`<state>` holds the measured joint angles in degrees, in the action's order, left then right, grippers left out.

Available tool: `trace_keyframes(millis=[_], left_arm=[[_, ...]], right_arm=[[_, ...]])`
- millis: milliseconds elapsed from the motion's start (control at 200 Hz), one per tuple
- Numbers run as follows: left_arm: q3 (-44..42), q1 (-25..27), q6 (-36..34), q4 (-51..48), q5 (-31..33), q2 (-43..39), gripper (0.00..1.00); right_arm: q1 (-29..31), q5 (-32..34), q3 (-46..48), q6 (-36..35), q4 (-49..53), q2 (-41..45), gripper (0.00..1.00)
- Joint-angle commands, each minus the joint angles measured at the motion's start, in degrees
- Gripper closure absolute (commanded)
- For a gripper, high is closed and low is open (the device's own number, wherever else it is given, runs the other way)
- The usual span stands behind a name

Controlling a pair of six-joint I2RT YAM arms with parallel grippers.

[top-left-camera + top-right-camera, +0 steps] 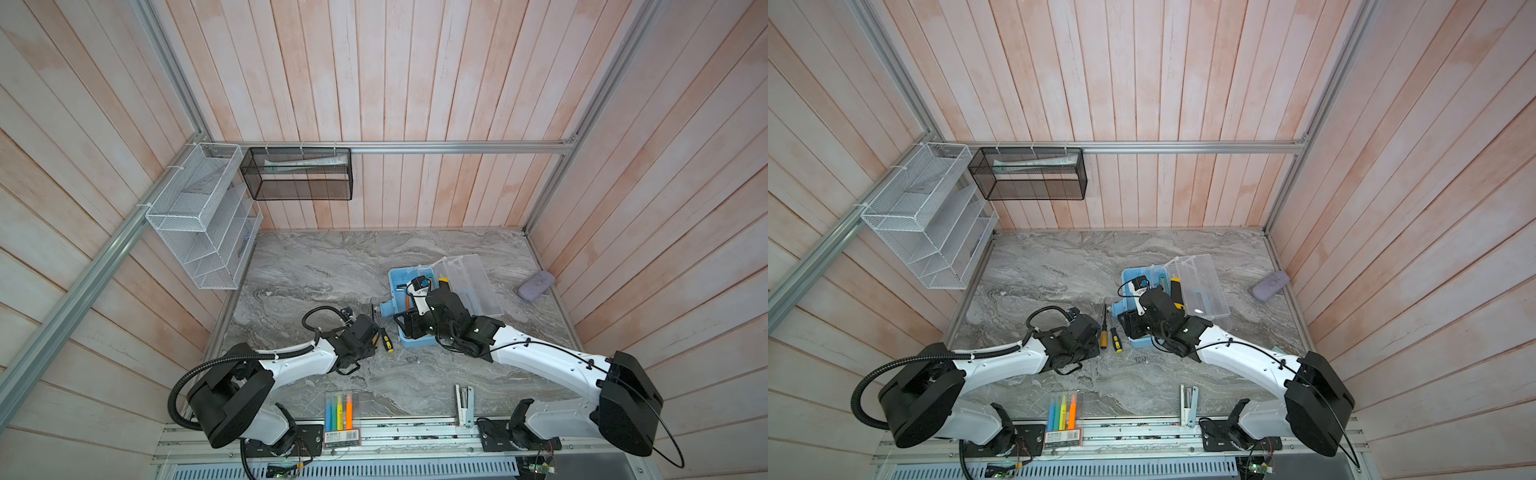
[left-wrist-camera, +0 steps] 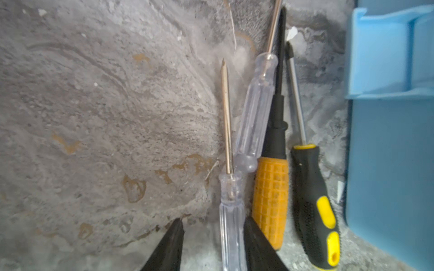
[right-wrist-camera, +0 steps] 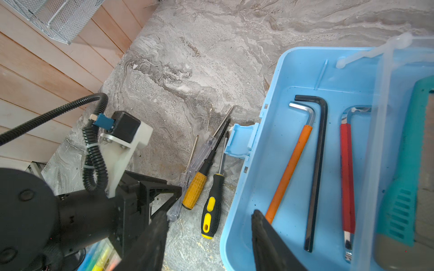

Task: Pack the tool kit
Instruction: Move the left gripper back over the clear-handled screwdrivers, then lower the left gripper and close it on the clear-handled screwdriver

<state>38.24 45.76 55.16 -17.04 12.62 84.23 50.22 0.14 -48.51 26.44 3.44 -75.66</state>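
Note:
The light blue box (image 1: pixel 397 282) (image 3: pixel 293 70) lies open, its clear lid (image 1: pixel 469 282) folded back to the right. Three hex keys lie inside: orange-sleeved (image 3: pixel 288 169), black (image 3: pixel 317 164) and red-sleeved (image 3: pixel 346 176). A yellow-black utility knife (image 1: pixel 444 282) sits by the lid hinge. Left of the box lie several screwdrivers: two clear-handled (image 2: pixel 231 223) (image 2: pixel 256 112), one orange-handled (image 2: pixel 270 199), one black-yellow (image 2: pixel 314 199). My left gripper (image 2: pixel 213 234) is open astride the nearer clear handle, one finger touching it. My right gripper (image 3: pixel 210 213) is open across the box's left wall, holding nothing.
A clear pack of highlighters (image 1: pixel 340 409) and a white stapler (image 1: pixel 464 405) lie at the table's front edge. A greyish pouch (image 1: pixel 536 284) rests by the right wall. White wire baskets (image 1: pixel 199 216) and a black mesh basket (image 1: pixel 299 174) hang on the back-left walls.

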Motion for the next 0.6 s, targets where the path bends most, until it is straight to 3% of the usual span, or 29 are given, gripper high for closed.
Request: trace_keyframes(millis=[0, 595], left_arm=[[2.5, 0.2, 0.5, -1.5, 2.7, 1.9, 0.57], [6.9, 1.7, 0.9, -9.8, 8.2, 8.7, 0.69]], right_arm=[[-0.3, 0.7, 0.1, -1.0, -0.6, 0.3, 0.43], [-3.8, -3.9, 4.5, 0.5, -4.8, 2.2, 0.43]])
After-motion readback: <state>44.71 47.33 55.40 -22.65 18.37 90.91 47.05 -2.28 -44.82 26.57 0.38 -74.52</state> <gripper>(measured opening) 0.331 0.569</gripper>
